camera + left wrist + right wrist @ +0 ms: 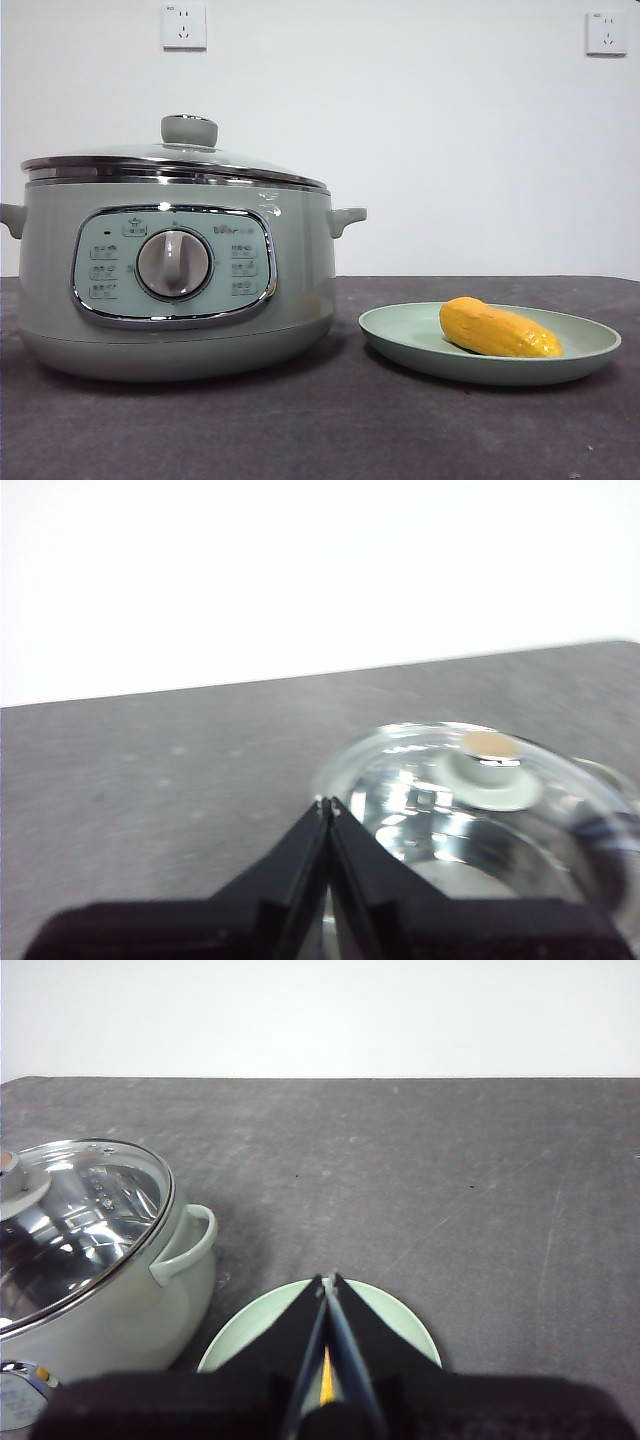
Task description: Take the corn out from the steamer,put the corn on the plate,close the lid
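The sage-green steamer (175,270) stands on the left of the dark table, and its glass lid (175,160) with the green knob (189,129) sits on it. On the pale-green plate (590,345) to its right lies the yellow-orange corn (497,329). Neither arm shows in the front view. My left gripper (328,804) is shut and empty, high over the lid (480,810). High above the plate (400,1325), my right gripper (327,1281) is also shut and empty, and a sliver of corn (326,1380) shows behind its jaws. The steamer (110,1290) is beside the plate there.
Two wall sockets (184,25) (606,32) are on the white wall behind. The dark table (330,430) runs in front of the steamer and plate.
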Tool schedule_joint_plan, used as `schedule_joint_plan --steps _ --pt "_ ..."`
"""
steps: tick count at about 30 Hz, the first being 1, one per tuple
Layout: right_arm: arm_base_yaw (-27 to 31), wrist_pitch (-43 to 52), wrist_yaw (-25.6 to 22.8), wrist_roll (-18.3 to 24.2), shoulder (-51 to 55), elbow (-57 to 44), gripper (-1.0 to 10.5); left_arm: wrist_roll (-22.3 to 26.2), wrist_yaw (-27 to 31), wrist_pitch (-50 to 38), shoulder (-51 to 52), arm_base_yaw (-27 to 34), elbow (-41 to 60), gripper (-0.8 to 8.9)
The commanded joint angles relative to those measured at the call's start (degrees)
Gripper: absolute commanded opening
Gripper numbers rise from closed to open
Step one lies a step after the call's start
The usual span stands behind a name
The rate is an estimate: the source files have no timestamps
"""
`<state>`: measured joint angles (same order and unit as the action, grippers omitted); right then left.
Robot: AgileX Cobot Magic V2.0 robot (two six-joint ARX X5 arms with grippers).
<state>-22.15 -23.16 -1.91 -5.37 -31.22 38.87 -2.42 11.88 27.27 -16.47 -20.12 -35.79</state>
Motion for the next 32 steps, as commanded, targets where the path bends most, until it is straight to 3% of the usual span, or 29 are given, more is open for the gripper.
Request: schedule_joint_plan --steps 1,8,13,20,27,32 --pt "-0.04 0.13 0.04 -0.55 0.11 -0.55 0.0 1.25 -0.09 -4.07 3.65 3.63 7.30 -0.03" --pt "-0.04 0.11 0.04 -0.55 0.11 -0.55 0.0 0.92 -1.84 -15.58 10.51 8.24 23.87 -0.03" --pt "-0.04 0.07 0.04 -0.55 0.11 -0.55 0.0 0.48 -1.86 -17.38 13.09 9.38 30.16 -0.03" --pt "-0.04 -0.02 0.04 -0.55 0.11 -0.55 0.0 0.26 -2.16 -17.27 16.35 10.78 34.84 -0.03" --pt "-0.02 -0.13 0.04 -0.55 0.11 -0.55 0.0 -0.85 -10.67 -16.83 16.39 13.94 35.58 -0.03" --pt "-0.04 -0.20 0.04 -0.55 0.11 -0.55 0.0 -0.79 -10.43 -16.87 16.37 14.14 35.58 -0.03"
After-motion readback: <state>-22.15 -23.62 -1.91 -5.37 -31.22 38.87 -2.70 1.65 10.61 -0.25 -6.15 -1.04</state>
